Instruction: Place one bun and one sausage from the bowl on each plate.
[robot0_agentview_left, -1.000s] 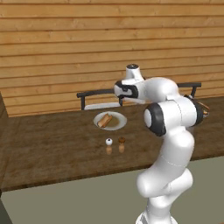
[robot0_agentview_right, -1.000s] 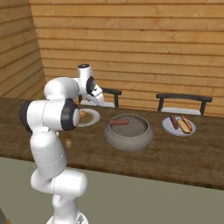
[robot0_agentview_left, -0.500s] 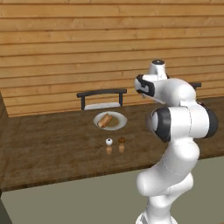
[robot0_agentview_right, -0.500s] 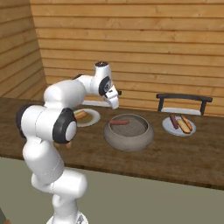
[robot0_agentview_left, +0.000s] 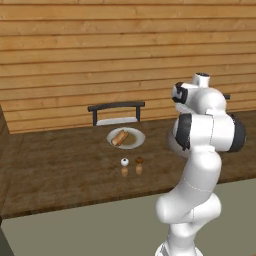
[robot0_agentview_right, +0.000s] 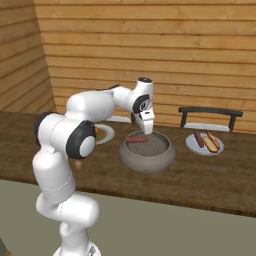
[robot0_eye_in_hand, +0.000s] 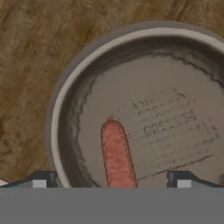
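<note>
The tool (robot0_agentview_right: 148, 131) hangs wide open and empty over the bowl (robot0_agentview_right: 165, 155), whose lone sausage (robot0_eye_in_hand: 116, 154) looks light, smooth, likely slippery: best pinched across its middle.

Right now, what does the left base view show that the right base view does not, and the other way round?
The left base view alone shows two small shakers in front of the near plate, and a bun lying on that plate.

The right base view alone shows the bowl with a sausage inside, the open pincer above it, and a far plate holding a bun and a sausage.

Both share the wooden counter, the plank wall and the arm.
</note>
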